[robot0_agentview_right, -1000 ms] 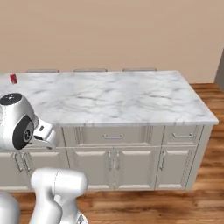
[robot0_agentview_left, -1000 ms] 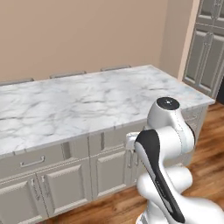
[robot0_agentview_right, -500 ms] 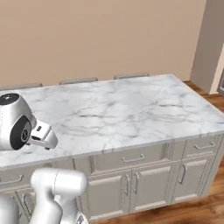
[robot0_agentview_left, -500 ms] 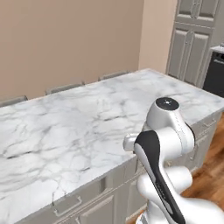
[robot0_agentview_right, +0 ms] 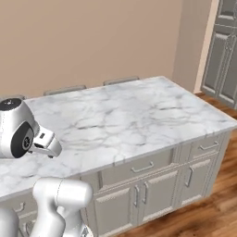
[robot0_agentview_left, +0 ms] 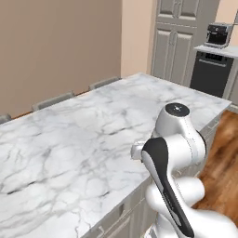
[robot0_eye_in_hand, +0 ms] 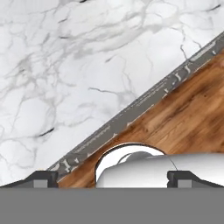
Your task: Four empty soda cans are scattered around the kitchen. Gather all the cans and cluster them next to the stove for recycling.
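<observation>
The soda cans and the stove are out of view. In the hand view my gripper (robot0_eye_in_hand: 111,178) is open, its two dark fingertips (robot0_eye_in_hand: 41,177) standing wide apart with nothing between them. It points down at the edge of a white marble island counter (robot0_eye_in_hand: 65,65), with wood floor (robot0_eye_in_hand: 188,109) beyond the edge. My white arm (robot0_agentview_left: 176,139) is folded close in front of the island (robot0_agentview_left: 69,139), and the same arm (robot0_agentview_right: 18,134) rises at the left of the right base view.
The island has grey drawers and cabinet doors (robot0_agentview_right: 139,185) along its front. Chair backs (robot0_agentview_left: 53,99) line its far side. Tall grey cabinets (robot0_agentview_left: 179,37), a black appliance front (robot0_agentview_left: 209,69) and a coffee machine (robot0_agentview_left: 217,35) stand at the back right. Wood floor (robot0_agentview_left: 223,153) lies to the right.
The whole picture has shifted, so the base has moved: the island is now closer and seen at an angle, and the tall cabinets and black appliance have come further into view. The gripper stays open.
</observation>
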Available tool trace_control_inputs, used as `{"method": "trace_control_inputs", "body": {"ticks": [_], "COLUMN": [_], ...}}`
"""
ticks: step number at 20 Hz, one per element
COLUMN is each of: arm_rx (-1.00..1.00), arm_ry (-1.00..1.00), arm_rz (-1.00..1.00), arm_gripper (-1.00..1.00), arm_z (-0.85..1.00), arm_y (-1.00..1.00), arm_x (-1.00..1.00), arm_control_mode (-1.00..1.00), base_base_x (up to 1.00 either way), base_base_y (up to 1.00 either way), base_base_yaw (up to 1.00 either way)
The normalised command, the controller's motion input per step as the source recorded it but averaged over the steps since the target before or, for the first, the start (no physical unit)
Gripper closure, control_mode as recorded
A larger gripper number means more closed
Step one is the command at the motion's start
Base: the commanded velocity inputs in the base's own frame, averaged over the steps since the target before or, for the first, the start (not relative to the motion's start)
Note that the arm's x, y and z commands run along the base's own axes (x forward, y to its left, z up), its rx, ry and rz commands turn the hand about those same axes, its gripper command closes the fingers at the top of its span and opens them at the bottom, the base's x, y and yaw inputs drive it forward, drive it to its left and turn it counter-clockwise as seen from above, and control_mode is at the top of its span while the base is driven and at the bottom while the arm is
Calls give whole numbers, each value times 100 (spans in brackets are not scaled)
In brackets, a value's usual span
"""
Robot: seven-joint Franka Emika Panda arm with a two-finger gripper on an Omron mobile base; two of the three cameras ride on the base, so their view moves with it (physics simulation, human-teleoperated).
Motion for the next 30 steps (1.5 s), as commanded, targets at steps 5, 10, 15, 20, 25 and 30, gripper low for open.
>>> {"method": "trace_control_inputs", "body": {"ticks": [5, 10, 15, 20, 25, 30], "arm_rx": [0, 0, 0, 0, 0, 0], "arm_ry": [0, 0, 0, 0, 0, 0], "arm_rz": [0, 0, 0, 0, 0, 0], "arm_gripper": [-100, -100, -100, -100, -100, -100], "arm_z": [0, 0, 0, 0, 0, 0], "arm_y": [0, 0, 0, 0, 0, 0], "arm_x": [0, 0, 0, 0, 0, 0], "arm_control_mode": [100, 100, 100, 100, 100, 100], "base_base_x": [-98, -100, -100, -100, -100, -47], "base_base_y": [100, 100, 100, 80, 46, 54], "base_base_yaw": [-5, 7, 2, 10, 9, -37]}}
